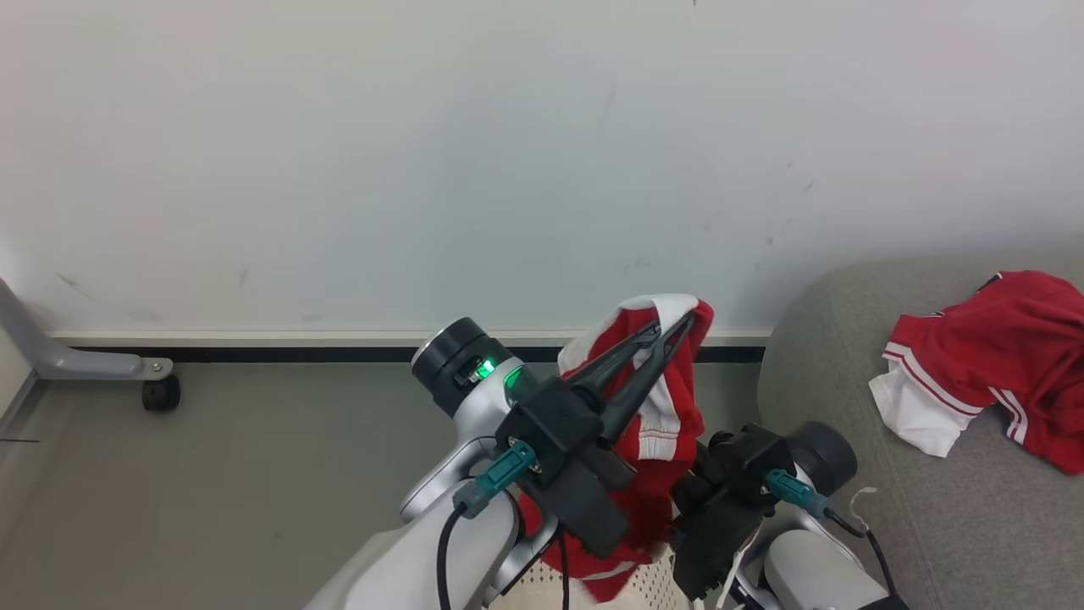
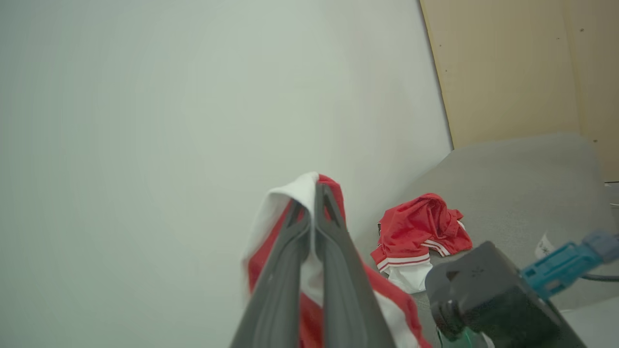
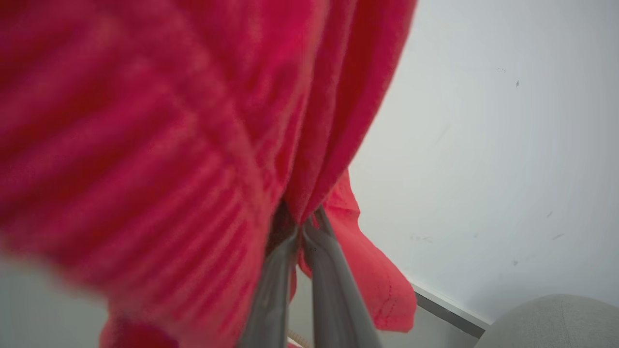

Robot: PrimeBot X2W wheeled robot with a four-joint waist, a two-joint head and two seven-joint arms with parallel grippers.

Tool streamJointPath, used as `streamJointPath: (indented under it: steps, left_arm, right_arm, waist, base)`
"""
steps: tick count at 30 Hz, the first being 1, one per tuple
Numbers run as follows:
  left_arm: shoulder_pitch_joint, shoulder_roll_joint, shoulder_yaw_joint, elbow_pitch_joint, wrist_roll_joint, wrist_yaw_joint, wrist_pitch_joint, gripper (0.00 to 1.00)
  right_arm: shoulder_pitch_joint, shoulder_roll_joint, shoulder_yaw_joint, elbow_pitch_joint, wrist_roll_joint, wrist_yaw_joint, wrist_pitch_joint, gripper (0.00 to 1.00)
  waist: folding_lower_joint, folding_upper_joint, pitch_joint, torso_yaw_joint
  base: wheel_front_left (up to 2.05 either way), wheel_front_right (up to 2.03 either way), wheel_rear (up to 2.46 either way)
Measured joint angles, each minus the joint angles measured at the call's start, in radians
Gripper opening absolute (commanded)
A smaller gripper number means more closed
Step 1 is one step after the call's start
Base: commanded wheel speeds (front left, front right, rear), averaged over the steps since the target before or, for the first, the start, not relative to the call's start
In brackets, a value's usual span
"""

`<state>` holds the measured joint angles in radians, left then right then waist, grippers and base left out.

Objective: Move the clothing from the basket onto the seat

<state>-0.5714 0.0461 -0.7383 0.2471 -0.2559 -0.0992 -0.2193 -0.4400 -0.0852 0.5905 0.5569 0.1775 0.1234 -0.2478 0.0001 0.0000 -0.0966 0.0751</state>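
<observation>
Now: left gripper [image 1: 675,322] is pinching a red garment [image 1: 669,424] by its white-striped top fold, with its fingers closed on the cloth, and is holding it up before the pale wall [image 1: 423,169].
Right gripper [image 3: 303,227]: seems to be clamping a lower fold of the same garment, its jaws all but together and red cloth bunching at the tips.
Garment: is hanging in the air over the basket [image 1: 652,589], its lower end reaching down to it, well apart from the seat [image 1: 931,525].
Other garment [image 1: 999,364]: is lying crumpled on the seat, to the robot's right.
Handling: likely light, limp and a little slippery. It is sagging from each pinch, so a thick hem or the striped band should be giving a surer hold than a single layer.
Stage: by this reading, the last piece is going across, and the swing right to the seat is not yet made.
</observation>
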Motion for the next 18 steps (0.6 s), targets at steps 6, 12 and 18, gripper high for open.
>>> streamJointPath:
  steps: [6,12,18]
  left_arm:
    - [0.023,0.011,0.039,0.008,-0.021,0.021,0.014,0.00]
    - [0.071,0.038,0.066,0.026,-0.054,0.039,0.019,0.95]
    - [0.118,0.040,0.070,0.028,-0.069,0.047,0.019,1.00]
  right_arm:
    - [-0.019,-0.002,0.008,0.025,0.008,0.000,0.000,0.00]
    - [-0.039,-0.040,-0.003,0.027,0.012,0.000,0.000,0.00]
    - [-0.057,-0.103,-0.029,0.008,0.015,0.000,-0.001,0.00]
  waist:
    - [0.0000,0.0000,0.011,-0.016]
    - [0.0000,0.0000,0.018,-0.051]
    - [0.0000,0.0000,0.023,-0.099]
  base:
    - [0.00,0.00,0.00]
    - [0.00,0.00,0.00]
    - [0.00,0.00,0.00]
